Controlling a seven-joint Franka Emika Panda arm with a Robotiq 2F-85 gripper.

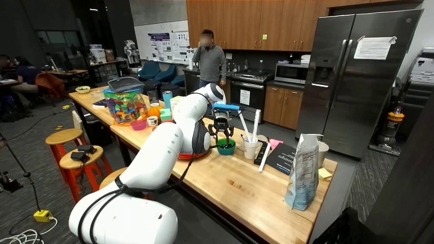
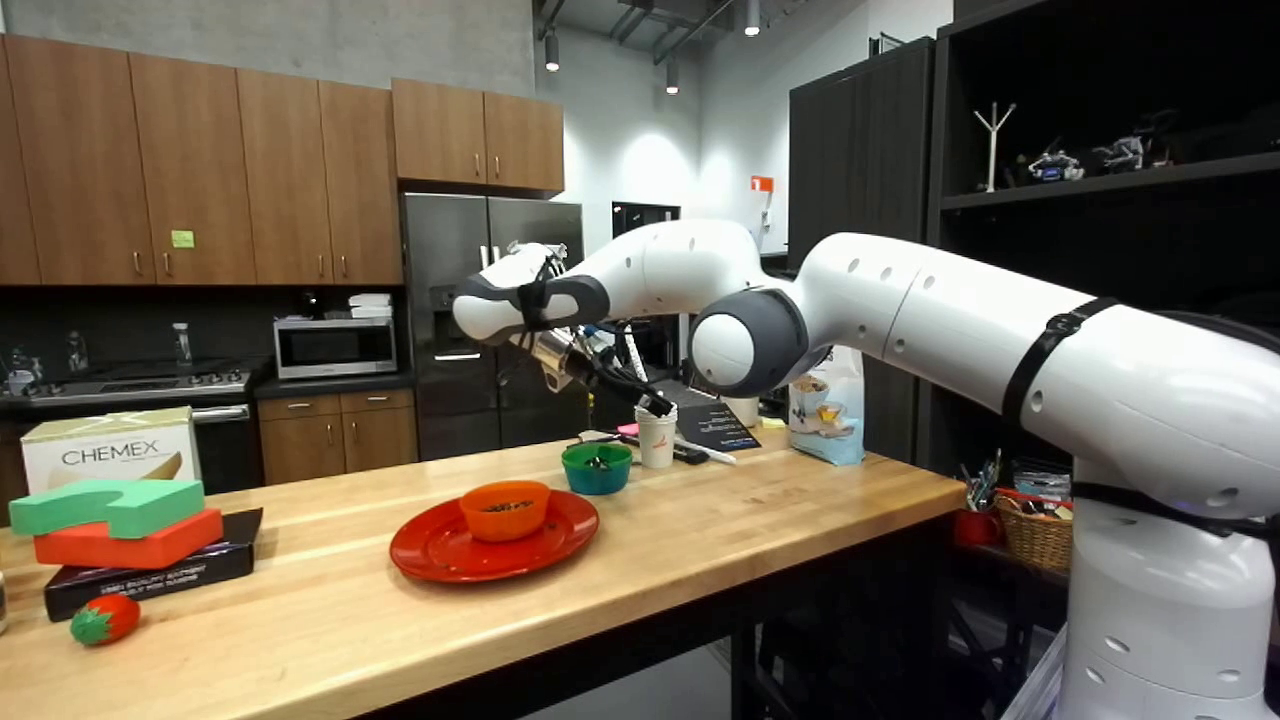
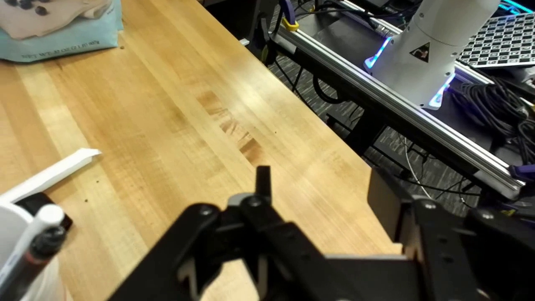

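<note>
The gripper [image 3: 324,200] hangs tilted above the table [image 3: 175,138] at the end of the arm [image 2: 920,300]. Its fingers [image 3: 385,205] stand well apart, and in the wrist view the gap between them shows the table, so it has hold of nothing that can be seen. In an exterior view it shows right above the green bowl [image 1: 226,151]; it does not touch the rim. The green bowl stands on the table just beside the cup [image 2: 656,445] and holds something dark [image 2: 597,463], too small to make out. White sticks [image 1: 256,125] and a marker [image 3: 35,259] lean in the cup. On the green bowl's other side sits a red plate [image 2: 440,545], with an orange bowl [image 2: 503,526] on it and dark bits [image 2: 510,507] inside that. Past the cup lie a white strip [image 3: 54,173] and a black sheet [image 1: 282,159] with pale lettering, and a bag [image 1: 303,176] stands upright near the table's end. Beyond the red plate, a green block [image 2: 108,505] rests on a red block [image 2: 175,543], which lies on a black box [image 2: 200,572]; a toy strawberry [image 2: 105,619] is in front of the stack and a Chemex box [image 2: 110,447] behind it. A man [image 1: 212,64] in a grey top stands by the stove [image 1: 257,96].
</note>
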